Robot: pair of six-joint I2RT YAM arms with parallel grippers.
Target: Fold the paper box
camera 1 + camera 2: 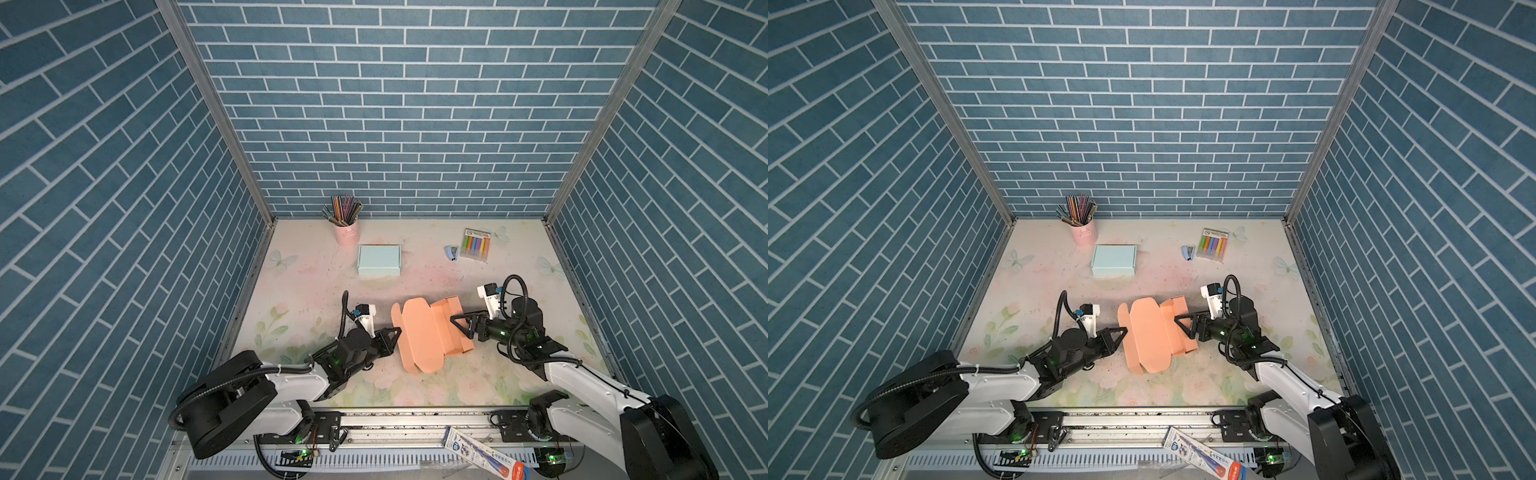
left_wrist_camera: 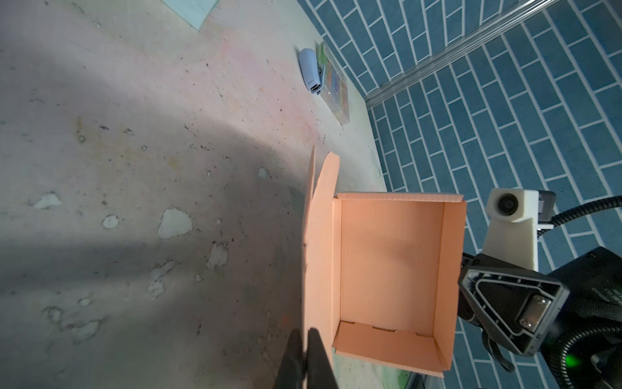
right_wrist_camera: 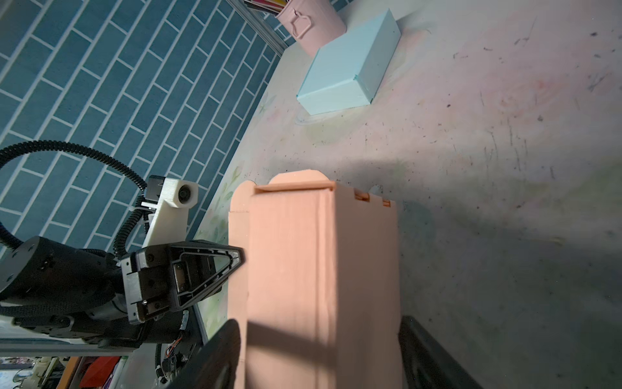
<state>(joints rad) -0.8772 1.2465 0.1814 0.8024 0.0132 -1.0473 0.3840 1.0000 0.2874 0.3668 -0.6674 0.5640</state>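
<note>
The orange paper box (image 1: pixel 428 332) lies half folded in the middle of the table, seen in both top views (image 1: pixel 1150 336). Its tray (image 2: pixel 390 262) has its walls up, and the lid panel stands raised on the left side. My left gripper (image 2: pixel 304 357) is shut on the edge of that lid panel, at the box's left side (image 1: pixel 398 331). My right gripper (image 3: pixel 319 353) is open and straddles the box from the right (image 1: pixel 457 322), one finger (image 3: pixel 222 353) on each side of it.
A light blue closed box (image 1: pixel 379 259) sits at the back, with a pink cup of pencils (image 1: pixel 347 226) behind it. A small stapler (image 1: pixel 452 252) and a pack of markers (image 1: pixel 476 245) lie at the back right. A pen package (image 1: pixel 486 455) rests on the front rail.
</note>
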